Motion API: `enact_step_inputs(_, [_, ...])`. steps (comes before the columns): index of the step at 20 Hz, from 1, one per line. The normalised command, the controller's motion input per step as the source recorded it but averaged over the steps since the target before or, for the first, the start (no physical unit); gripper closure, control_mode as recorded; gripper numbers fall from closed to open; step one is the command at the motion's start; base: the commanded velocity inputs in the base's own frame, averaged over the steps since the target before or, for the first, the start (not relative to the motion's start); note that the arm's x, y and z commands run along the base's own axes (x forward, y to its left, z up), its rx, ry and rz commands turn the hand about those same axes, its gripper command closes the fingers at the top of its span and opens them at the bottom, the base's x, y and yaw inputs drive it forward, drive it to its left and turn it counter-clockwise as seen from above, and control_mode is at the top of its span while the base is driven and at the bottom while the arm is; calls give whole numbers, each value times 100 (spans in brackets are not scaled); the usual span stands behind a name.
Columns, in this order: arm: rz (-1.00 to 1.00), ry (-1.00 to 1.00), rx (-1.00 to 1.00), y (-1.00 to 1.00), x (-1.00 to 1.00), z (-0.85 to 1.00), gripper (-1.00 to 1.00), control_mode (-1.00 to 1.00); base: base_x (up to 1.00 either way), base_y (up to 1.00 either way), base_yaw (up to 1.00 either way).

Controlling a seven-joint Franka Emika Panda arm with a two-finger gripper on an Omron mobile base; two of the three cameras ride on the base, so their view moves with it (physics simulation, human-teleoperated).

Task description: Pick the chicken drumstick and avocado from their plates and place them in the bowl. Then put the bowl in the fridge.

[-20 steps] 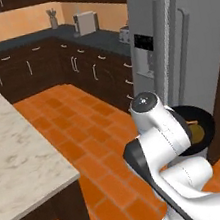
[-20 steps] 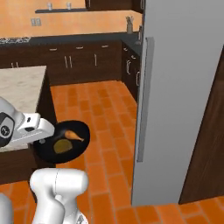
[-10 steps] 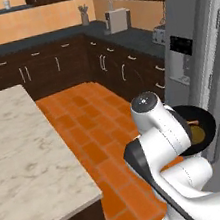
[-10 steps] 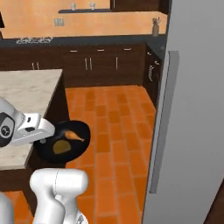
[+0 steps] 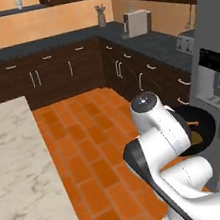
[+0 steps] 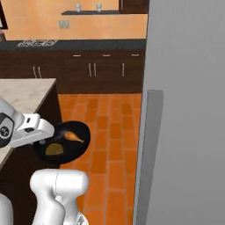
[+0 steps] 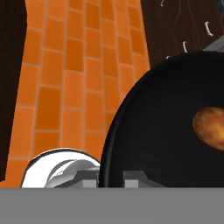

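Orange tile floor underneath, and the gripper (image 7: 110, 177) is clamped on the black bowl's (image 6: 41, 152) rim, drumstick (image 6: 70, 136) and avocado (image 6: 53, 149) loaded; the open fridge (image 6: 186, 88) remains.

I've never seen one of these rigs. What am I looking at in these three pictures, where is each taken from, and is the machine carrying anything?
It is a white robot arm on a driving base in a rendered kitchen. Two pictures come from cameras on the base, behind the arm to its left and right; the third looks along the hand itself.

The gripper is shut on the rim of a black bowl, held in the air above the orange tile floor. In the bowl lie a drumstick and an avocado; the hand view shows the bowl's rim close up.

The tall grey slab on the right is the fridge, door open, with its long handle towards us. The left view shows its dispenser panel. A marble counter stands to the left.
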Motion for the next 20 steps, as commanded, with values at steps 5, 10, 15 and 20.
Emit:
enact_step_inputs(5, [0,0,0,0,0,0,100,100,71,74,0])
enact_step_inputs(10, [0,0,0,0,0,0,100,100,94,83,-18])
enact_step_inputs(15, [0,0,0,0,0,0,100,100,100,47,-38])
enact_step_inputs(20, [0,0,0,0,0,0,100,100,100,3,-42])
